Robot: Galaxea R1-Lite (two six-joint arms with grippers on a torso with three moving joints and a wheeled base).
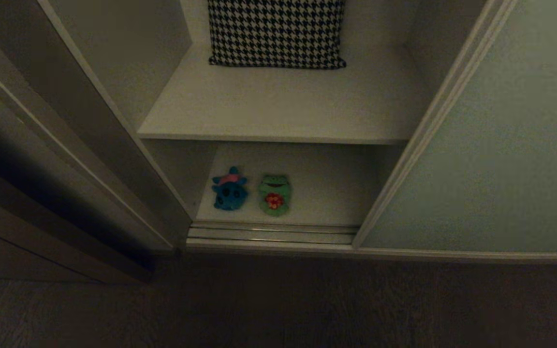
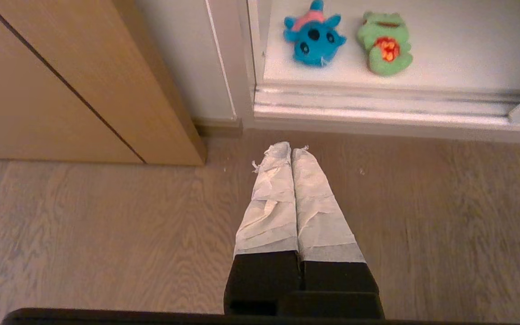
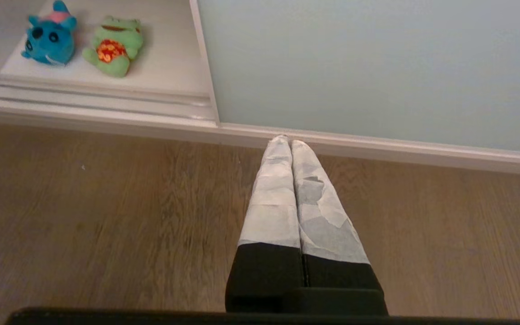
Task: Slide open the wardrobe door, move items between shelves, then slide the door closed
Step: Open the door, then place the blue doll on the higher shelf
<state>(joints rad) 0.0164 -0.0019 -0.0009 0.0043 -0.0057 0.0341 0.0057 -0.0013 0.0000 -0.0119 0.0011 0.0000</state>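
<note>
Sliding wardrobe door (image 1: 491, 145) pushed aside, filling the right of the head frame, opening bare at centre. Low in that opening, on the lower shelf (image 1: 327, 193): teal-blue plush (image 1: 229, 190) and green frog (image 1: 274, 194), side by side, just behind the floor track (image 1: 271, 235). Upper shelf (image 1: 283, 111) above, carrying only a houndstooth cushion (image 1: 277, 31) at top centre. Left tool (image 2: 291, 151) pinched closed, empty, over the wooden floor (image 2: 84, 234). Right tool (image 3: 287, 141) likewise closed, empty, tips near the door's bottom edge.
</note>
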